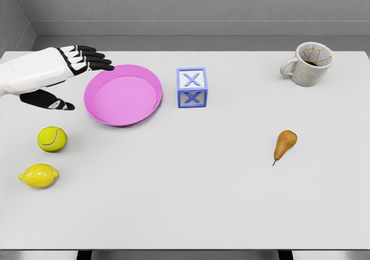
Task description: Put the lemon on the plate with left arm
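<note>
My left hand (69,75) hangs over the table (191,190) at approx 10 o'clock from table ctr, fingers spread and relaxed, thumb dropped below — holding nothing. It sits just beside the plate's left rim, fingertips pointing toward 3 o'clock, prob parked high so the reach down to the fruit stays open. R arm not in view.

Lemon (38,175) lies on the table at approx 8 o'clock from ctr, near the left edge, not yet picked. Tennis ball (52,138) is just beside it at its 12–1 o'clock; small gap, not touching as far as I can tell. Pink plate (122,94) is well apart from the lemon, at its 1 o'clock, nothing in it.

Lemon long axis runs roughly 9-to-3, nubby tip pointing to 3 o'clock w/ slight upward tilt. Judgement: the grasp wants fingers across the short axis, coming from above — ball close by is the snag risk.

Blue X block (192,88) at plate's 3 o'clock, mug (309,63) at 2 o'clock far corner, pear (284,145) at 3–4 o'clock — all out of my path.
</note>
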Robot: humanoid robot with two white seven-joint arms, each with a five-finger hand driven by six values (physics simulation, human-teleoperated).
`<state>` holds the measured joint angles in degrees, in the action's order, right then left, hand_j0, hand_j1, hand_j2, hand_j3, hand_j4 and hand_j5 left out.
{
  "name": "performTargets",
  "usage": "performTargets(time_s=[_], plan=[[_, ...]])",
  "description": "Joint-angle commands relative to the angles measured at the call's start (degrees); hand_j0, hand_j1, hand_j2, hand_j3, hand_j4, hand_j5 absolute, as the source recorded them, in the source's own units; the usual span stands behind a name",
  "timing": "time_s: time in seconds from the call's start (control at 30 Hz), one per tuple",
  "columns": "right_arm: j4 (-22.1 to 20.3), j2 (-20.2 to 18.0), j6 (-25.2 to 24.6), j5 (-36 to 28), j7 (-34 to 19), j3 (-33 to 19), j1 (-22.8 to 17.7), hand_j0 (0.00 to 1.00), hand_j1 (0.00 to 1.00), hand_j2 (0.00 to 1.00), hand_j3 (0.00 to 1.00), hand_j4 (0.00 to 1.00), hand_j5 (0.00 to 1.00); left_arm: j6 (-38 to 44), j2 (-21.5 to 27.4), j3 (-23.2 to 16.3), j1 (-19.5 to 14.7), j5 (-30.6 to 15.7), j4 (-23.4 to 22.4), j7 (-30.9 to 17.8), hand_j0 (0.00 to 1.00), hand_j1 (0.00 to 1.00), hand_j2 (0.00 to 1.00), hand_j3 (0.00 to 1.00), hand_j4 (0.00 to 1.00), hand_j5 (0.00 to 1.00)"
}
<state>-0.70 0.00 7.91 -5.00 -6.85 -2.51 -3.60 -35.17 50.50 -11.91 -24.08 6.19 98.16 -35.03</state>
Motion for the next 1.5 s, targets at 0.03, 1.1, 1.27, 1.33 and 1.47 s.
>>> performTargets(time_s=[0.03, 1.1, 1.27, 1.33, 1.47], plan=[[0.00, 0.00, 0.00, -0.01, -0.01, -0.04, 0.00, 1.00, 1.00, 1.00, 1.00, 1.00, 1.00, 0.17, 0.21, 0.05, 0.00, -0.39, 0.02, 0.03, 1.00, 1.00, 1.00, 1.00, 1.00, 1.00], [0.00, 0.00, 0.00, -0.01, -0.01, -0.04, 0.00, 1.00, 1.00, 1.00, 1.00, 1.00, 1.00, 0.17, 4.52, 14.81, 21.27, -0.57, 3.01, 0.03, 1.00, 1.00, 1.00, 1.00, 1.00, 1.00], [0.00, 0.00, 0.00, -0.01, -0.01, -0.04, 0.00, 1.00, 1.00, 1.00, 1.00, 1.00, 1.00, 0.17, 4.52, 17.80, 23.73, -0.83, 3.01, 0.03, 0.75, 0.75, 0.75, 0.75, 0.75, 0.75], [0.00, 0.00, 0.00, -0.01, -0.01, -0.04, 0.00, 1.00, 1.00, 1.00, 1.00, 1.00, 1.00, 0.17, 4.17, 17.80, 24.70, -0.83, 3.01, 0.03, 0.75, 0.75, 0.75, 0.75, 0.75, 0.75], [0.00, 0.00, 0.00, -0.01, -0.01, -0.04, 0.00, 1.00, 1.00, 1.00, 1.00, 1.00, 1.00, 0.17, 3.47, 18.67, 27.07, -0.83, 3.01, 0.03, 0.76, 0.76, 0.76, 0.76, 0.76, 0.76]])
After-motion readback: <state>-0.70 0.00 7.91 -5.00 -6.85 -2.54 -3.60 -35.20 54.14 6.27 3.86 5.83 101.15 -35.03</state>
